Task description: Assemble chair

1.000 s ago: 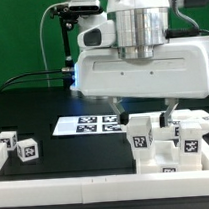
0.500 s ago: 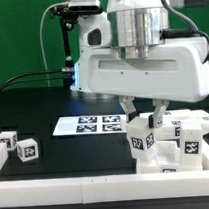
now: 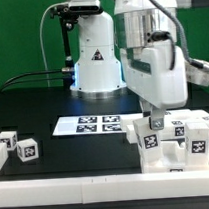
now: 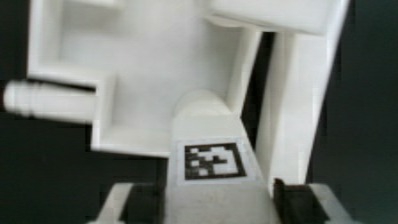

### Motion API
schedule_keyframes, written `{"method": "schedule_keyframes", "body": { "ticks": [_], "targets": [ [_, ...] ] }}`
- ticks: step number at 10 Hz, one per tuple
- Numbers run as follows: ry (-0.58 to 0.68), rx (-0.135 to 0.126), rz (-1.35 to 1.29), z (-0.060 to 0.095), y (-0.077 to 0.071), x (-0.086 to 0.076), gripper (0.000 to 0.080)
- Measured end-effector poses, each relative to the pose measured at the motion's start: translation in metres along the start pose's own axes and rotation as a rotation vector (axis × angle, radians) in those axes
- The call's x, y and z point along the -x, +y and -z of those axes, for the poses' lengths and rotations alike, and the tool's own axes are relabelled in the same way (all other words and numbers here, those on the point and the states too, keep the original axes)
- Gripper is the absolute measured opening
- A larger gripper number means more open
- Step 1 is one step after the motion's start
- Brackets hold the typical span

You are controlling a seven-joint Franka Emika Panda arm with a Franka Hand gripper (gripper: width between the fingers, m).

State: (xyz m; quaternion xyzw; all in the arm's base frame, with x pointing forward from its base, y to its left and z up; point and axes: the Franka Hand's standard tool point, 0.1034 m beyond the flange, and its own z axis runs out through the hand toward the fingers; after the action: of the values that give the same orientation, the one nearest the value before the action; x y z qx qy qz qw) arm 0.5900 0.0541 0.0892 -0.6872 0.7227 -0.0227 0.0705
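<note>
While I watch remotely, the gripper (image 3: 154, 122) clamps a tagged chair piece (image 4: 214, 158) between its fingers. The chair (image 3: 185, 146) stands just beside the marker board (image 3: 92, 123), on the exterior view's right of it.

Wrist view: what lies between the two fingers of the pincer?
A white tagged chair piece fills the gap between the fingers of the pincer. The wrist view shows this plainly, the exterior view only partly.
</note>
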Motion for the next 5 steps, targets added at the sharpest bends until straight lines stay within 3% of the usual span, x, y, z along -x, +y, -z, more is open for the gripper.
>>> {"method": "schedule_keyframes", "body": {
  "ticks": [1,3,4,5],
  "targets": [
    [-0.007,-0.023,-0.149,-0.0008,-0.0004,0.0056,0.0284],
    [-0.008,-0.039,-0.184,-0.0012,-0.0019,0.0082,0.0284],
    [-0.007,-0.039,-0.165,-0.0011,-0.0019,0.0078,0.0284],
    [-0.005,-0.019,-0.073,-0.0011,-0.0007,0.0091,0.0284]
  ]
}}
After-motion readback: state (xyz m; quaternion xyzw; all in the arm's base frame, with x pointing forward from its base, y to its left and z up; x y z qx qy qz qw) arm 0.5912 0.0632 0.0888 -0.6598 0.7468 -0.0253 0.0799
